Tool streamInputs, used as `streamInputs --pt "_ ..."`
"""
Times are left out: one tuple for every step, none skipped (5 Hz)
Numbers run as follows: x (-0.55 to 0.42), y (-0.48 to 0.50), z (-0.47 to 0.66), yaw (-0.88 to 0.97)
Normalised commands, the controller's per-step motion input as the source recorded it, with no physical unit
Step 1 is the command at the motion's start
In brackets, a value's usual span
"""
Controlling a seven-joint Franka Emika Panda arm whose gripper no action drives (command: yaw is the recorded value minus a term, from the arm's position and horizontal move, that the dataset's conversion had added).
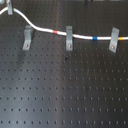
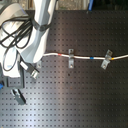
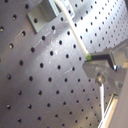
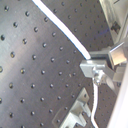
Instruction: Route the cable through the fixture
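Note:
The white cable (image 1: 45, 29) runs from the first exterior view's upper left to its right edge, with a red-orange band (image 1: 55, 31) and a blue band (image 1: 95, 37). Three grey fixtures stand in a row: left (image 1: 26, 39), middle (image 1: 69, 39) and right (image 1: 114, 40). The cable runs through the middle and right ones and passes just above the left one. My gripper (image 3: 90, 61) is shut on the cable (image 3: 75, 30) near a fixture (image 3: 42, 12); it also shows in the second wrist view (image 4: 91, 65). The arm (image 2: 40, 30) hides it in the second exterior view.
Everything stands on a black perforated board (image 1: 65, 90). A bundle of black hoses (image 2: 12, 32) hangs on the arm at the second exterior view's left. A blue part (image 2: 5, 84) and a black block (image 2: 17, 95) lie near the board's edge there.

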Motion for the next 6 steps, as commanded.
streamInputs --pt "-0.180 0.326 0.09 0.38" --pt "0.000 0.050 0.03 0.00" --pt "-0.012 0.266 0.31 0.00" --pt "-0.066 0.181 0.31 0.00" --pt "0.000 0.000 0.01 0.00" --pt "-0.009 0.011 0.60 0.00"
